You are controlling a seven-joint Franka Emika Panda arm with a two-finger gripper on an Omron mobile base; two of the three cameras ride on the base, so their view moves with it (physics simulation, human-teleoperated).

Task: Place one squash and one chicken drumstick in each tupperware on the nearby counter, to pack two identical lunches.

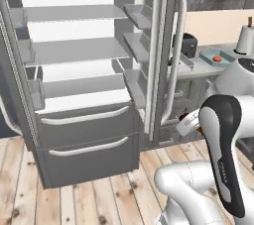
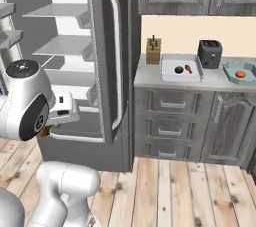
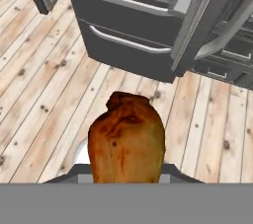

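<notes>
A glossy orange-brown chicken drumstick [image 3: 126, 141] sits close up in the hand view, with my gripper [image 1: 196, 126] shut on it above the wooden floor in front of the open fridge. The fingertips are hidden behind the meat. On the counter [image 2: 148, 77] to the right, the white rectangular tupperware [image 2: 170, 64] holds a dark green squash [image 2: 178, 70] and a second drumstick [image 2: 188, 68]. Farther right, the blue-green tupperware [image 2: 231, 70] holds an orange-red squash [image 2: 240, 74].
The fridge stands open with bare shelves [image 1: 74, 50], and its right door [image 2: 112, 56] juts out between my arm and the counter. A black toaster [image 2: 209, 53] sits between the two containers. A knife block [image 2: 153, 50] and a paper towel roll [image 1: 244, 38] stand on the counter.
</notes>
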